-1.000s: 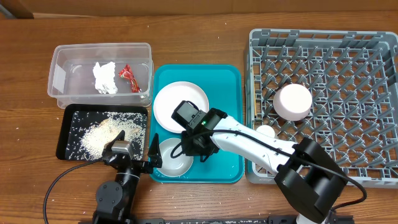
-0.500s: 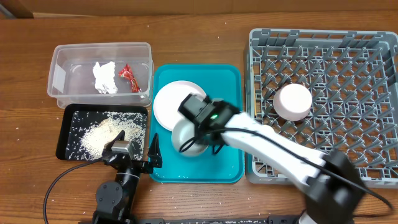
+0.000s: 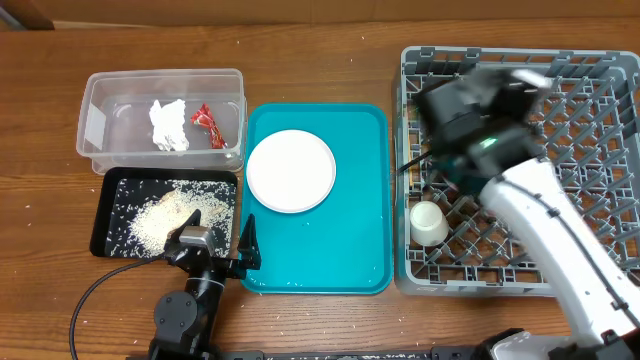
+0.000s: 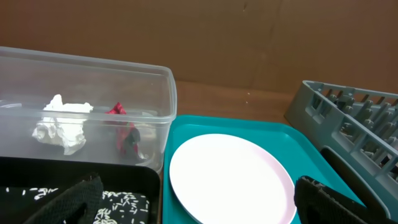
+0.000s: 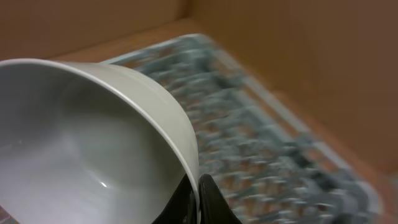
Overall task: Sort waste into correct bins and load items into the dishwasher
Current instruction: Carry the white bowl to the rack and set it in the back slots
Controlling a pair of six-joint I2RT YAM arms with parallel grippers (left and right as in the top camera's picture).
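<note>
Overhead: the plate [image 3: 291,171] lies alone on the teal tray [image 3: 350,235], bare room around it; the tub [image 3: 108,112] holds tissue [image 3: 169,125] and wrapper [image 3: 208,122], the rack [image 3: 585,200] a cup [image 3: 429,222]. Left wrist: left hand [image 4: 199,183] spread, empty. Right wrist: right hand [image 5: 198,186] pinches the white bowl [image 5: 93,137] by its rim over the rack

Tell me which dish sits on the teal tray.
The round plate, lying flat on the teal tray. The small cup is in the grey rack; the white bowl is pinched by the right gripper.
</note>
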